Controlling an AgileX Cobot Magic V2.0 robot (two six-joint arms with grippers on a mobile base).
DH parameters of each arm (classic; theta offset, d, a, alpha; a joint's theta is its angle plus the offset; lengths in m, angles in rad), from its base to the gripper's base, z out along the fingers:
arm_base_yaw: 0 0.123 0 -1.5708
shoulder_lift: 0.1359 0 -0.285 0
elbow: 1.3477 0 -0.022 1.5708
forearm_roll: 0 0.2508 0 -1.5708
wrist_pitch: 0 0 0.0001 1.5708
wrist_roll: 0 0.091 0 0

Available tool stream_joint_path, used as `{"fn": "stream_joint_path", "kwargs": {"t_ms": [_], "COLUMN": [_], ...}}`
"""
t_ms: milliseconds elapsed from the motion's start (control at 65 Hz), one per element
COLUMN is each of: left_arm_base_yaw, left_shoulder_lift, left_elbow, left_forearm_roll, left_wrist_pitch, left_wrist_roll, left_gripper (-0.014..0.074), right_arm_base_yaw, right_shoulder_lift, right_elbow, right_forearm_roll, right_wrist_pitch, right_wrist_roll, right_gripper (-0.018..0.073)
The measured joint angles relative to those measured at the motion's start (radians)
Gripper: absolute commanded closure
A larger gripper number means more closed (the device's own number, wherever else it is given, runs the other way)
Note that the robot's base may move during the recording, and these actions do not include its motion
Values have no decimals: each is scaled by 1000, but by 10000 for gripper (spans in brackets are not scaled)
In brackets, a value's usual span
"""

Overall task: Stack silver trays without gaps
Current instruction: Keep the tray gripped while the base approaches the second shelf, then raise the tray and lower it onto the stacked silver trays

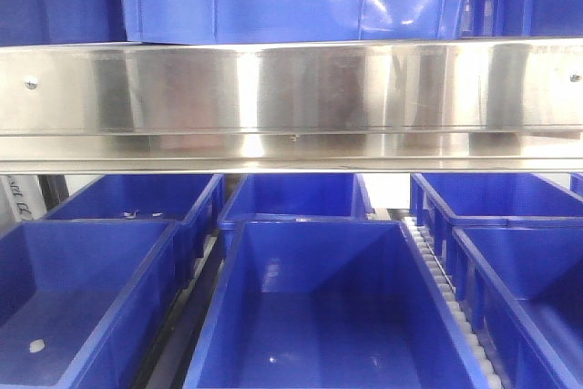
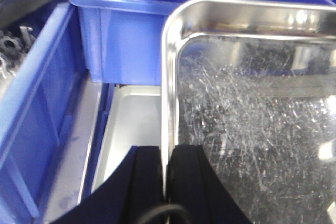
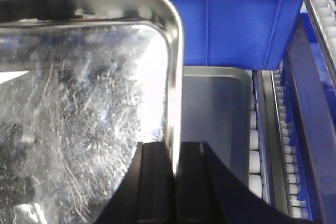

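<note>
A scratched silver tray [image 2: 252, 129] is held between both grippers. My left gripper [image 2: 166, 153] is shut on its left rim, one black finger [image 2: 144, 182] outside and one inside. My right gripper [image 3: 175, 150] is shut on the right rim of the same tray [image 3: 79, 129]. A second silver tray [image 2: 131, 135] lies lower, under and beside the held one; it also shows in the right wrist view [image 3: 215, 119]. The held tray sits above it, offset and apart. No tray and no gripper shows in the front view.
A blue bin [image 2: 126, 40] stands just behind the trays, also in the right wrist view [image 3: 236, 19]. A blue bin with metal parts [image 2: 31, 93] is at left. White rollers [image 3: 254, 150] run at right. The front view shows a steel shelf rail [image 1: 291, 102] over several blue bins [image 1: 328, 316].
</note>
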Motion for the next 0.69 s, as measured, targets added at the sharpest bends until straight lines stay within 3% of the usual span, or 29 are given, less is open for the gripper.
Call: {"fn": "stream_joint_path", "kwargs": {"t_ms": [154,431,539,693], "left_arm_base_yaw": [72,284,312,323], "left_shoulder_lift": [59,236,301,391], "left_elbow": [-5,-5,-5,-5], "left_forearm_roll": [-74,-393,-446,-457], "left_wrist_pitch": [-40,-183,-198,-202], "left_wrist_roll": [53,228,280,301], "left_gripper": [613,613,613,613], "right_arm_base_yaw": [-71,-209,-226,-239], "right_shoulder_lift": [62,237,295,377], "right_elbow": [-4,-4,-4,-4], "right_forearm_roll": [52,184,191,191], "right_wrist_pitch": [-17,-118,-127,-137], "right_wrist_roll": [-15,-87,-99,-114], "right_gripper": [637,637,637,637]}}
